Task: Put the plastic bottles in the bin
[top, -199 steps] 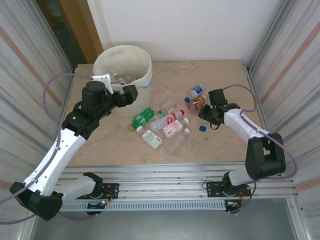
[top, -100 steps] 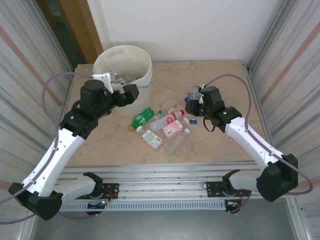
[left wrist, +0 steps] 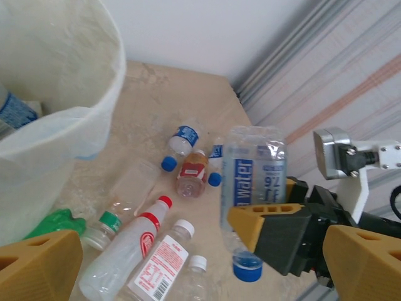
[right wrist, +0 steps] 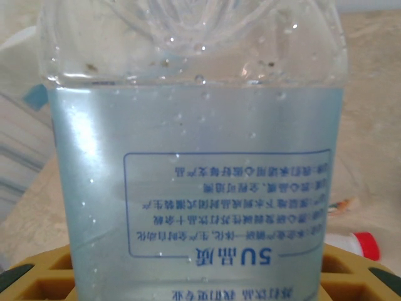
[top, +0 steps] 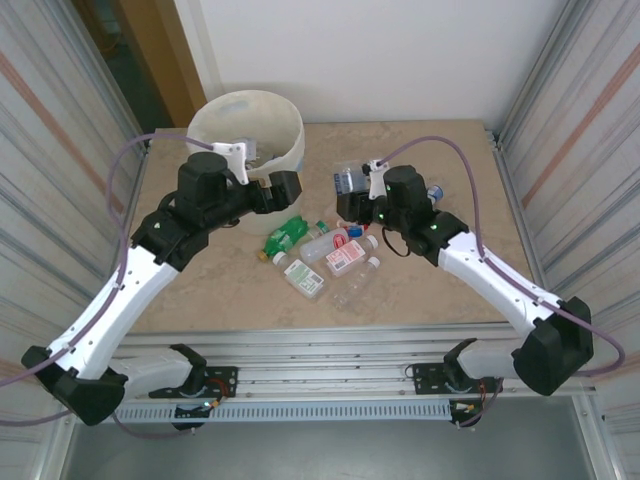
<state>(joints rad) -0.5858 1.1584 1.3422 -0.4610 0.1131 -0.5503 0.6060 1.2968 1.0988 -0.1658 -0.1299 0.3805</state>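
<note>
The table (top: 455, 150) carries the bin (top: 292, 148) at its far left corner. The loose plastic bottles (top: 345, 258) lie in a group near the middle, toward the near edge.

The left gripper (top: 283, 190) hangs just beside the bin on its near side, with the jaws spread wide and nothing between them. The right gripper (top: 352, 200) is above the middle of the table, clenched on a clear water bottle (left wrist: 254, 169) with a blue label. This bottle is held in the air almost upright, cap downward, to the right of the bin.

The step in hand is, I think, to hand this bottle over to the left gripper. To do it well, the right arm should go high, because the left gripper hangs higher than the right one. It should also bring the bottle between the left gripper's open jaws. The grip should be let go only when the left gripper has closed on the bottle, otherwise it may fall on the table.
</note>
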